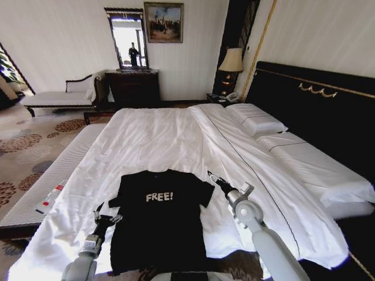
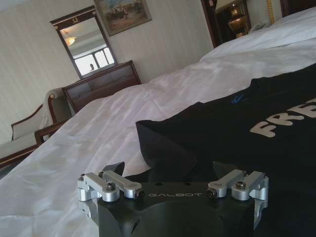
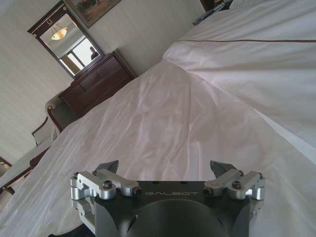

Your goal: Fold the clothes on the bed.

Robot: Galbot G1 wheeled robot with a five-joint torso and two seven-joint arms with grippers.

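Matt black cloth T-shirt [image 1: 157,219], smooth, perhaps cotton, white sheets [image 1: 152,143]

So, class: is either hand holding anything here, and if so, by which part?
Nothing is held. The left hand is open at the T-shirt's left sleeve; the right hand is open by the right sleeve.

Hotel-style bedroom. Very large bed [image 1: 176,140] with white sheets, 2 white pillows [image 1: 258,123] at head end, tall black headboard [image 1: 316,99] with gold trim. Lit bedside lamp [image 1: 231,61] on nightstand at bed's far corner. Dark wooden dresser [image 1: 132,88] against striped far wall, framed mirror [image 1: 128,40] and painting [image 1: 163,22] above. Upholstered bench [image 1: 58,98] by wall. Patterned carpet [image 1: 23,146] beside bed.
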